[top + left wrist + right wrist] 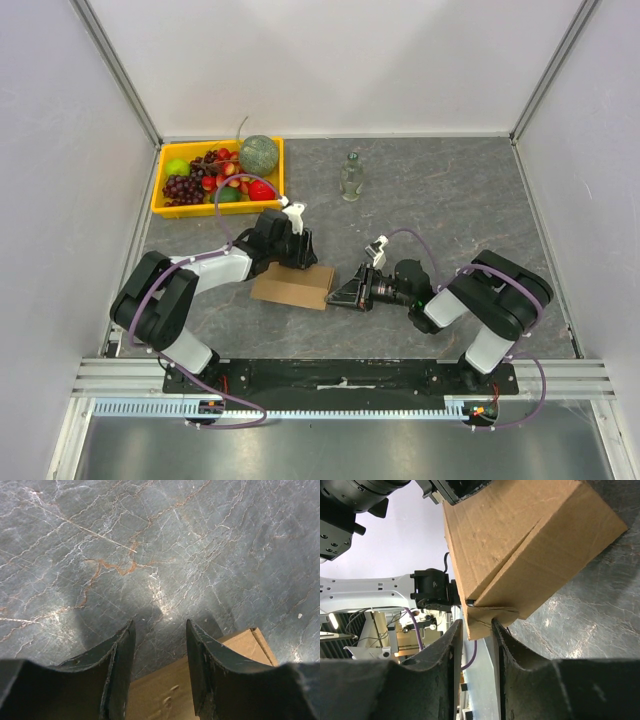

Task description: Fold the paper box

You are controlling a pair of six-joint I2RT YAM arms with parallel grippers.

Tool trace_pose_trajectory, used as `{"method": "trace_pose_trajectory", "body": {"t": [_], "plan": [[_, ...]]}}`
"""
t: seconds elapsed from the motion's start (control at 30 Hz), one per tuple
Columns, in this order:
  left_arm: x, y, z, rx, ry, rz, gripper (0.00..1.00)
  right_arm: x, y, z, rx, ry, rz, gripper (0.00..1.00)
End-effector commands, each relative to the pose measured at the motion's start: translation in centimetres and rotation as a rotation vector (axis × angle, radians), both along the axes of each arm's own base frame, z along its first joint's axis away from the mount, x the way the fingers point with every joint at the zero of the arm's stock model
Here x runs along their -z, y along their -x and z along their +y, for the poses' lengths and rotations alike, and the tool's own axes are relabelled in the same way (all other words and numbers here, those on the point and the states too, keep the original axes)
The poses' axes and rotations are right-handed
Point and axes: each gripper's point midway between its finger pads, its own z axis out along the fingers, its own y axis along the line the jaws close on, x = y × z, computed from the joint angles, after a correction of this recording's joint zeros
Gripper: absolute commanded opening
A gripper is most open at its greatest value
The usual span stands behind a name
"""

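Observation:
The paper box [290, 288] is a closed, flat brown cardboard box lying on the grey marble table between my two arms. My left gripper [300, 256] sits at its far edge. In the left wrist view the left gripper [160, 625] is open, with the box top [165, 690] showing below between the fingers and nothing clamped. My right gripper [342, 292] is at the box's right end. In the right wrist view it [477, 625] is open, and a small cardboard tab [490, 617] of the box [520, 540] pokes just between its fingertips, touching the right finger only.
A yellow tray [158, 207] of fruit stands at the back left. A small glass bottle [350, 178] stands behind the box toward the middle. White walls enclose the table on three sides.

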Motion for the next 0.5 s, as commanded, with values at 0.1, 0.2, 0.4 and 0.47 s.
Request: {"method": "trace_pose_trajectory", "body": {"t": [0.1, 0.2, 0.4, 0.47], "plan": [[1.6, 1.5, 0.3, -0.006, -0.024, 0.069, 0.51, 0.4, -0.3, -0.3, 0.000, 0.057, -0.031, 0.44], [1.7, 1.7, 0.6, -0.017, -0.030, 0.068, 0.51, 1.4, -0.4, -0.8, 0.014, 0.122, -0.057, 0.50], [1.1, 1.4, 1.2, -0.051, -0.035, 0.041, 0.51, 2.8, -1.2, -2.5, 0.051, 0.295, -0.153, 0.55], [0.8, 1.2, 1.2, -0.062, -0.035, 0.033, 0.51, 3.0, -1.6, -3.3, 0.069, 0.359, -0.189, 0.56]]}}
